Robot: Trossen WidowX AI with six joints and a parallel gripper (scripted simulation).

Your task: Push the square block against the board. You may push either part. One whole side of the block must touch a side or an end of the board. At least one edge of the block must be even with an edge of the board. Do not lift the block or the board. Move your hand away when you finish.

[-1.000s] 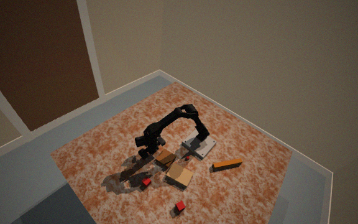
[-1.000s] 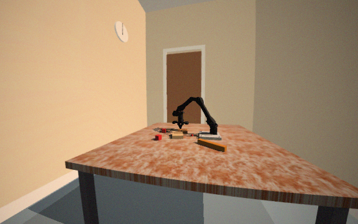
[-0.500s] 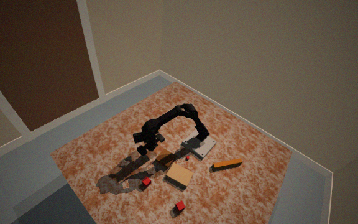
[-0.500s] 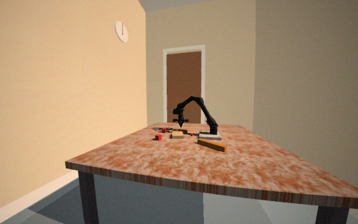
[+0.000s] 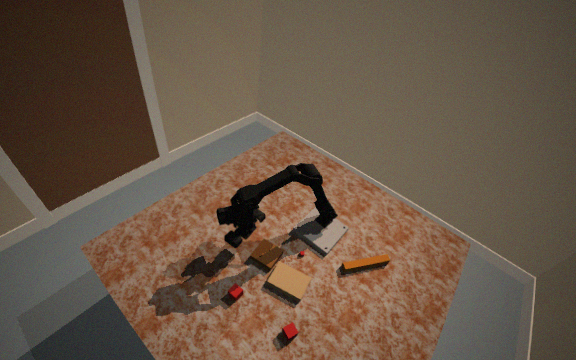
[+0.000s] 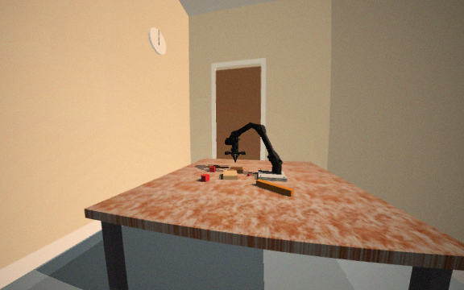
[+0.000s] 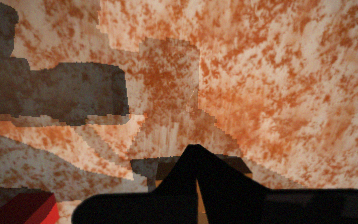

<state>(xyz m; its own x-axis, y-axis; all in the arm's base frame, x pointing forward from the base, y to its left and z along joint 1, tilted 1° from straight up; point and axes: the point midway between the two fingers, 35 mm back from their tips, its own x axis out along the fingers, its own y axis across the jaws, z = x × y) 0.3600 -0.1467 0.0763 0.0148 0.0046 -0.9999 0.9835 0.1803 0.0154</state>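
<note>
A small brown square block lies flat on the table in the arm's shadow. A larger tan flat board lies just in front of it. Their near corners are close, and I cannot tell if they touch. My gripper is shut and empty. It hangs a little above the table, just left of the block. In the wrist view the block's dark top shows behind the fingers.
An orange long bar lies to the right of the arm's base plate. Red cubes sit at the left and front, with a tiny red piece by the base.
</note>
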